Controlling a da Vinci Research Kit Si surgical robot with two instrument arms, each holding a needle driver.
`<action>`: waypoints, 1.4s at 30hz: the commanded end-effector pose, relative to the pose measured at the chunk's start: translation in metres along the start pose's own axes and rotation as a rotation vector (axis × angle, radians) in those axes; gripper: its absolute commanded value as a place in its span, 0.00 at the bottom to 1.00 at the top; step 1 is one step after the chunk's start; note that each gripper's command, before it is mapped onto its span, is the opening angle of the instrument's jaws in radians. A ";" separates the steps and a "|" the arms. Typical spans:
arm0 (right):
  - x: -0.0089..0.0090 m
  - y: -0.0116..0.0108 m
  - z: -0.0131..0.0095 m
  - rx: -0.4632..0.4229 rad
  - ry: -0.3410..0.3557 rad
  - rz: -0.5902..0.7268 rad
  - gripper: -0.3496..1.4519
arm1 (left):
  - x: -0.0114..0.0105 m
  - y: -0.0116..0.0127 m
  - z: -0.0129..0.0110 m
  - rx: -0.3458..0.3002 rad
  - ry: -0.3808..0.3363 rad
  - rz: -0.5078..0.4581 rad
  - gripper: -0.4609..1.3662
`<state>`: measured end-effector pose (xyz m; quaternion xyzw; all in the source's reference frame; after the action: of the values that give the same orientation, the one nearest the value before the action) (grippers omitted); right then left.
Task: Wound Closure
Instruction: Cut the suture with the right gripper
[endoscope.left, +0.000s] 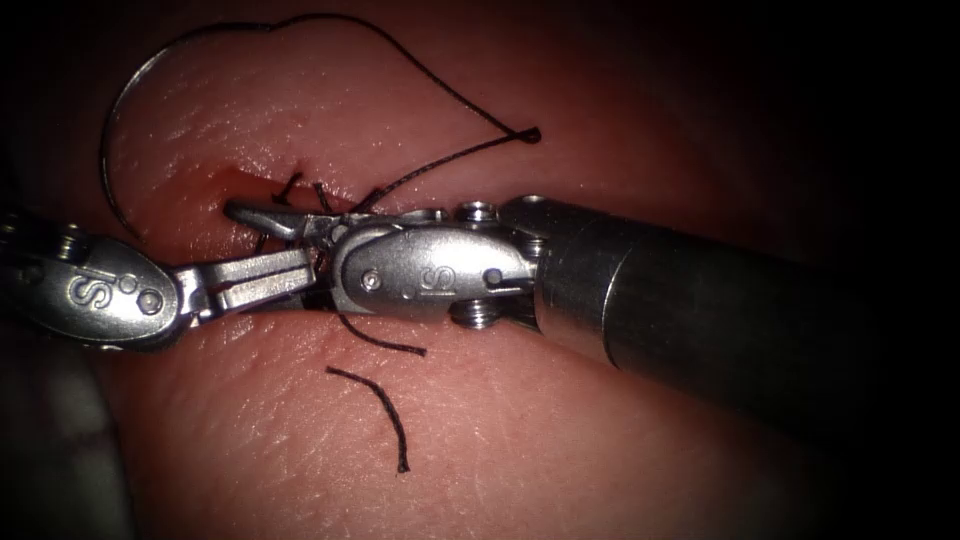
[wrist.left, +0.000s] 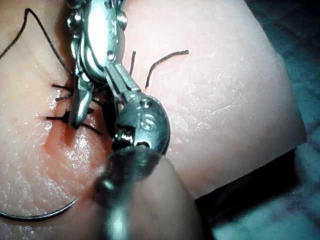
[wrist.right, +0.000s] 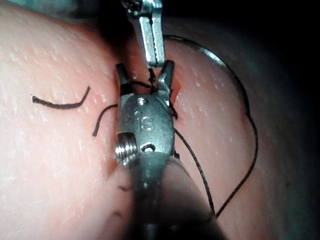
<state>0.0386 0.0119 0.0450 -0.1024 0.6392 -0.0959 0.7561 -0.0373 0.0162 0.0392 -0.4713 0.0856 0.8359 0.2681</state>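
R tool (endoscope.left: 262, 217) jaws spread over cut w/ thread (endoscope.left: 440, 160) between; L tool (endoscope.left: 262, 278) seemingly closed, nothing visibly gripped.

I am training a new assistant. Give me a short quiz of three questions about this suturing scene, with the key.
1. Right tool: its jaws are A) open B) shut on the needle C) shut on the tissue?
2. True or false: the needle is gripped by a tool.
3. Where does the cut end of thread lie?
Key: 1 A. 2 False: it rests free on the tissue, left of the cut. 3 On the tissue, below the right tool in the endoscope view.
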 end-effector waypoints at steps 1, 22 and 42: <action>0.0001 0.0000 0.0000 0.001 0.002 0.002 0.99 | -0.0001 0.0000 0.0001 -0.011 -0.001 0.006 0.06; -0.0003 0.0005 0.0008 -0.003 -0.001 0.004 0.56 | -0.0004 0.0006 -0.0001 -0.019 -0.009 0.011 0.06; 0.0001 0.0012 -0.0008 0.036 0.018 0.029 0.31 | -0.0004 0.0011 -0.0010 -0.024 -0.012 0.015 0.06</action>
<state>0.0375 0.0132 0.0443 -0.0782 0.6470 -0.0968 0.7522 -0.0370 0.0146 0.0388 -0.4674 0.0816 0.8414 0.2587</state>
